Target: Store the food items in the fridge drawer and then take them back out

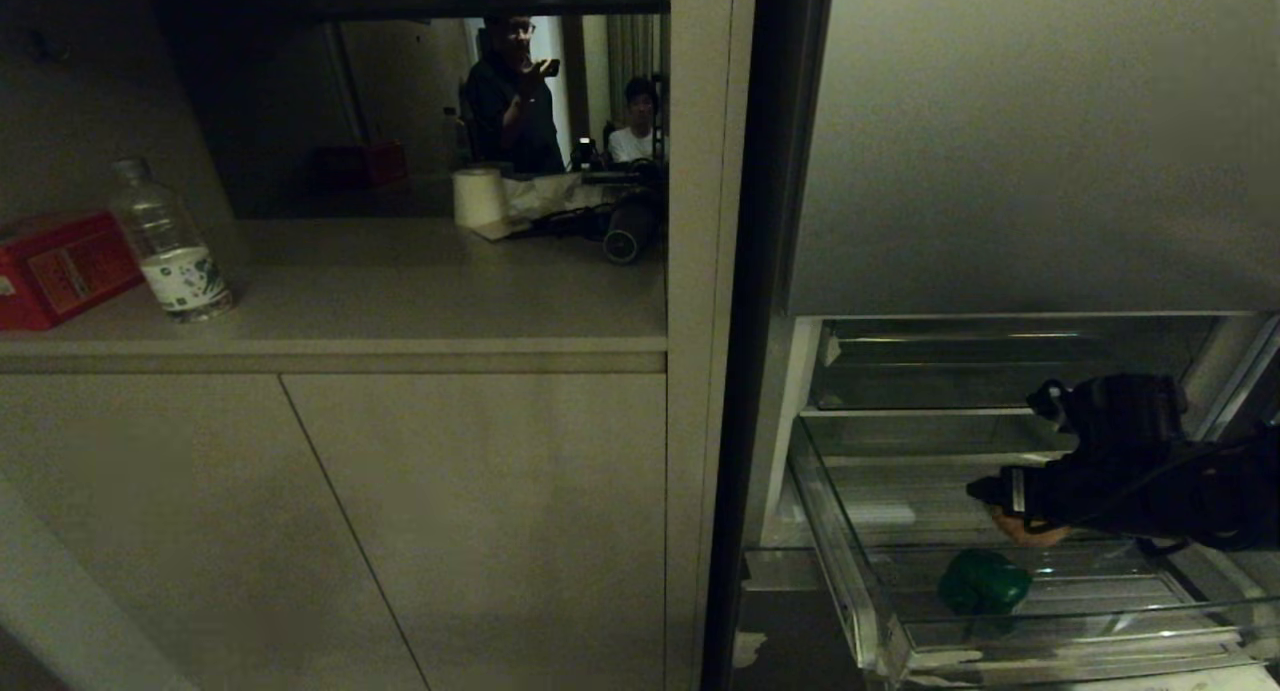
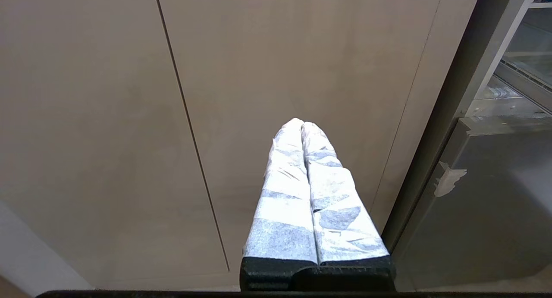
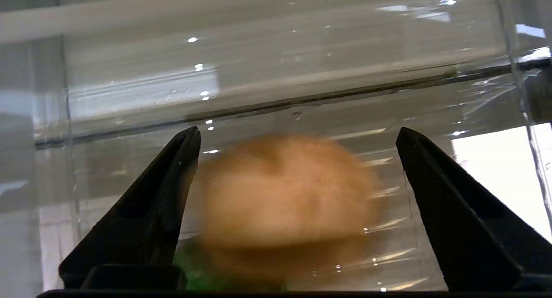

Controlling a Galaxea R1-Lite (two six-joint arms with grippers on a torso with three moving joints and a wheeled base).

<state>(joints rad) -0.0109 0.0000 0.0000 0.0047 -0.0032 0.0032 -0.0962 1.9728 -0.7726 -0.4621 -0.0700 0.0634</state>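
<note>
Ribbed clear plastic forms the drawer [image 1: 850,571], where a glossy green pepper [image 1: 984,582] lies. A round tan bun [image 3: 289,194] is framed by the right hand [image 3: 297,155], its black tapered fingers [image 3: 159,203] spread wide. The left hand [image 2: 303,125] is pressed closed.

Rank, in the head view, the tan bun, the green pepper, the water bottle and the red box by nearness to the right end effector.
From the right end effector, inside the fridge drawer:
1. Tan bun, right beneath it.
2. Green pepper, lower in the drawer, toward the front.
3. Water bottle, far left on the counter.
4. Red box, left of the bottle.

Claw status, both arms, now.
Left claw: closed, empty, parked by the beige cabinet door.
Right claw: open over the clear plastic fridge drawer, around a blurred round tan bun, gripping nothing.
</note>
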